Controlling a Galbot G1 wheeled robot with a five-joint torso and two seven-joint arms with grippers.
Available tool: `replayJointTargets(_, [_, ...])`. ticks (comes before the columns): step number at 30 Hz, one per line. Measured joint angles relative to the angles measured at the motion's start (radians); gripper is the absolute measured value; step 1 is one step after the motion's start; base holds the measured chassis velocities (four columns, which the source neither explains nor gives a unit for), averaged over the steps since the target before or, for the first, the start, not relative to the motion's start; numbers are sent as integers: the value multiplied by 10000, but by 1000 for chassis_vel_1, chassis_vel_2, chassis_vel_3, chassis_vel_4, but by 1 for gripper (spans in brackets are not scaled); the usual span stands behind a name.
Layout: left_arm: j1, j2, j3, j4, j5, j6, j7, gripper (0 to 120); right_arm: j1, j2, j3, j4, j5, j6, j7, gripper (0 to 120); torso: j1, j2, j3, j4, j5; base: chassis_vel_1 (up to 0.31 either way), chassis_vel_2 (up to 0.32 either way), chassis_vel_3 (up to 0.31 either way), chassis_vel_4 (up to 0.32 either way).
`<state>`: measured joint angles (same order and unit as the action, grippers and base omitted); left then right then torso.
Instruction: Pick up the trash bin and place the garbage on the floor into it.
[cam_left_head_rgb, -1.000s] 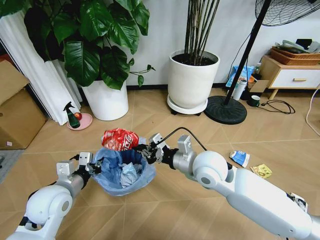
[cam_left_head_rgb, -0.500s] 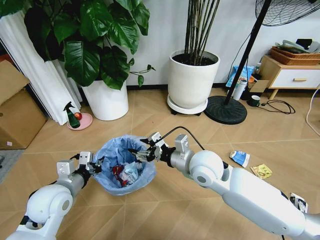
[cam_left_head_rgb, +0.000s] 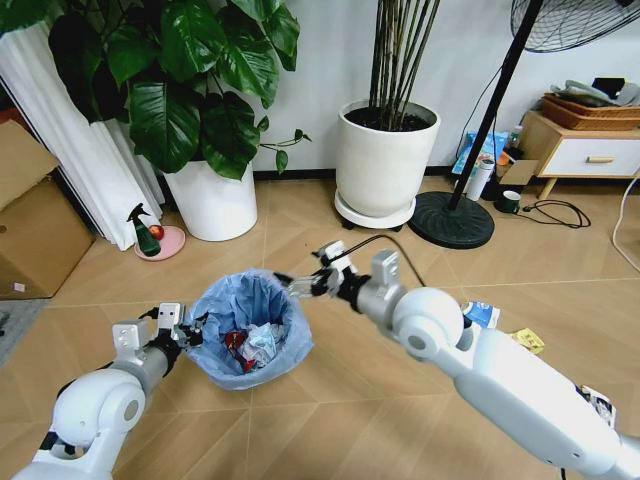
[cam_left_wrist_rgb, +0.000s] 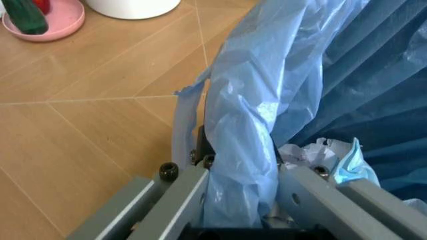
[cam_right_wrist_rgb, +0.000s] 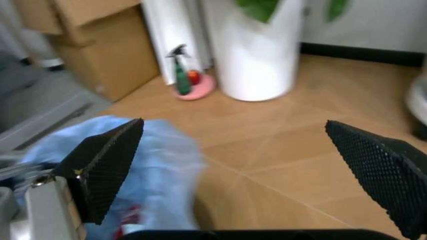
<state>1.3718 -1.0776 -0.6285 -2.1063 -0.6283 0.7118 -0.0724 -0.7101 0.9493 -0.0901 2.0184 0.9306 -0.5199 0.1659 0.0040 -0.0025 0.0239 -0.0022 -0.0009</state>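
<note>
Head view: the bin (cam_left_head_rgb: 250, 335), lined with a crinkly blue bag, sits low at centre-left over the floor (cam_left_head_rgb: 330, 400). The left gripper (cam_left_head_rgb: 186, 330) is at the bin's left rim, its fingers clenched on the bag-covered edge. Inside the bin lie a red piece (cam_left_head_rgb: 233, 343) and crumpled white paper (cam_left_head_rgb: 262, 345). The right gripper (cam_left_head_rgb: 305, 283) hangs above the bin's far right rim, fingers spread and holding nothing. To the right on the floor lie a blue-white packet (cam_left_head_rgb: 482, 314), a yellow wrapper (cam_left_head_rgb: 530, 341) and a black-white carton (cam_left_head_rgb: 594, 401) near the right arm. Behind stand two white plant pots (cam_left_head_rgb: 385, 160), a fan base (cam_left_head_rgb: 451, 220) and a pink dish (cam_left_head_rgb: 160, 243) with a green spray bottle (cam_left_head_rgb: 144, 233).

Left wrist view: the two grey fingers (cam_left_wrist_rgb: 180, 197) pinch the blue bag (cam_left_wrist_rgb: 250, 125) over the bin's rim between them. White paper (cam_left_wrist_rgb: 303, 152) shows just inside the bin. The pink dish (cam_left_wrist_rgb: 47, 22) lies well apart on the floor (cam_left_wrist_rgb: 87, 115).

Right wrist view: the two black padded fingers (cam_right_wrist_rgb: 107, 165) stand wide apart with nothing between them. The blue bag (cam_right_wrist_rgb: 153, 175) lies below, near one finger, with a bit of red (cam_right_wrist_rgb: 130, 215) in it. Farther off are a white pot (cam_right_wrist_rgb: 257, 47), the spray bottle (cam_right_wrist_rgb: 180, 75) and a cardboard box (cam_right_wrist_rgb: 93, 40).
</note>
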Motion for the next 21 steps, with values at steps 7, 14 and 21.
replayJointTargets(7, [33,-20,-29,-38,25,-8,10,0,-1982,187,2050,-187,-1234,363,226,100,0,0,0,-3,2,0,0,0,0])
replayJointTargets(14, [65,-7,-46,-81,17,-9,16,0,-3308,457,3072,40,-2205,597,681,100,0,0,0,0,0,0,0,0,0])
replayJointTargets(21, [149,23,-123,-122,-2,-9,29,0,-5100,1283,4695,531,-3397,729,643,100,0,0,-1,-1,0,0,0,0,0])
